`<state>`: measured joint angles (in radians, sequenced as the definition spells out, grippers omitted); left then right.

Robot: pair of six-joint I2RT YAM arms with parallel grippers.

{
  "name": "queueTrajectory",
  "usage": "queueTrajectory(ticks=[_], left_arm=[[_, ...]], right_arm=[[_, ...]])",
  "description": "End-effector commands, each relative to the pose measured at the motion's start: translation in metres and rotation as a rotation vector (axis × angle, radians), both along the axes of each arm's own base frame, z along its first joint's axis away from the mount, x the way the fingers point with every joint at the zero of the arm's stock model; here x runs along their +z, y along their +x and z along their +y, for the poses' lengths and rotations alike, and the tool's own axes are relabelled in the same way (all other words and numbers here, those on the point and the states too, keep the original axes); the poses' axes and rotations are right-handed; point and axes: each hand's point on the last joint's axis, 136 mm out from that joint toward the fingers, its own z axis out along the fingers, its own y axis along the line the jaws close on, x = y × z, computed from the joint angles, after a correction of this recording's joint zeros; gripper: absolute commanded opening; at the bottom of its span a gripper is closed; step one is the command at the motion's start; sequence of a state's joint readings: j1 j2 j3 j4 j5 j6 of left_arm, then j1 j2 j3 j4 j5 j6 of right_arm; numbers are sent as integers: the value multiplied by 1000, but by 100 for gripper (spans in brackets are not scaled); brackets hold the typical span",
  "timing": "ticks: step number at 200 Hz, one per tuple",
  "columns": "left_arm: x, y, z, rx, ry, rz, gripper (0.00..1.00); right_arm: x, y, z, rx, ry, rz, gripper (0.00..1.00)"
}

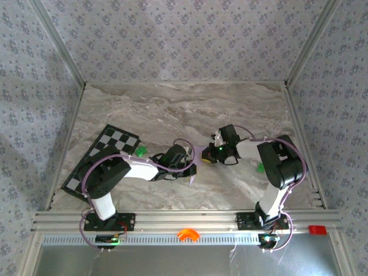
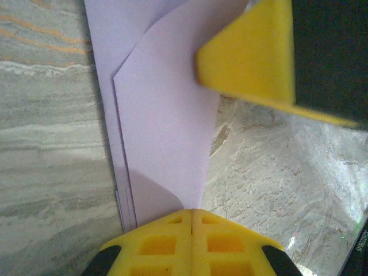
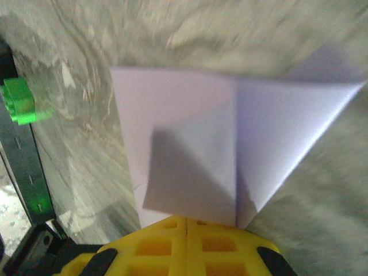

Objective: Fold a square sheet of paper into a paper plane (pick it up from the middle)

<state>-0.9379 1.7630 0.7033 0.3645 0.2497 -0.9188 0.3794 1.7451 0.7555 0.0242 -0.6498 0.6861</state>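
The pale lilac sheet of paper (image 1: 196,155) is folded into a narrower creased shape and is held just above the table's middle, between both grippers. In the left wrist view the paper (image 2: 161,115) runs up from my left gripper (image 2: 192,214), which is shut on its lower edge. Its layered edges show along the left side. My right gripper (image 3: 187,221) is shut on the paper (image 3: 190,138), which spreads out in creased, overlapping flaps. From above, the left gripper (image 1: 190,166) and right gripper (image 1: 206,156) nearly meet. A yellow right fingertip (image 2: 247,57) shows beside the paper.
A black-and-white checkerboard (image 1: 100,158) lies at the left, partly under the left arm. One small green block (image 1: 140,150) sits by its right edge. Another green block (image 1: 260,167) (image 3: 20,100) lies near the right arm. Marbled tabletop (image 1: 172,109) stretches to the back wall.
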Motion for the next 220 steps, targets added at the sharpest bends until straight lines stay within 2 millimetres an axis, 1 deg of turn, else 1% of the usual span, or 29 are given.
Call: queueTrajectory(ticks=[1, 46, 90, 115, 137, 152, 164, 171, 189, 208, 220], left_arm=[[-78, -56, 57, -35, 286, 221, 0], [-78, -58, 57, -38, 287, 224, 0], [-78, -58, 56, -38, 288, 223, 0], [-78, -59, 55, -41, 288, 224, 0], [-78, -58, 55, -39, 288, 221, 0], [-77, -58, 55, -36, 287, 220, 0], [-77, -57, 53, -33, 283, 216, 0], [-77, -57, 53, -34, 283, 216, 0], [-76, -57, 52, -33, 281, 215, 0], [-75, -57, 51, -34, 278, 214, 0], [-75, -56, 51, -36, 281, 214, 0]], right_arm=[[-15, 23, -28, -75, -112, -23, 6], [-23, 42, -51, -162, -131, -1, 7], [-14, 56, -59, -174, -127, -23, 6], [-4, 63, -65, -182, -125, -43, 7], [18, 67, -59, -143, -93, -114, 7], [33, 65, -56, -132, -75, -151, 8], [43, 63, -49, -108, -51, -182, 8], [45, 58, -44, -92, -46, -181, 8], [45, 45, -23, -39, -20, -175, 8], [35, 31, -4, 2, -1, -149, 8], [25, 25, 2, 18, -10, -125, 8]])
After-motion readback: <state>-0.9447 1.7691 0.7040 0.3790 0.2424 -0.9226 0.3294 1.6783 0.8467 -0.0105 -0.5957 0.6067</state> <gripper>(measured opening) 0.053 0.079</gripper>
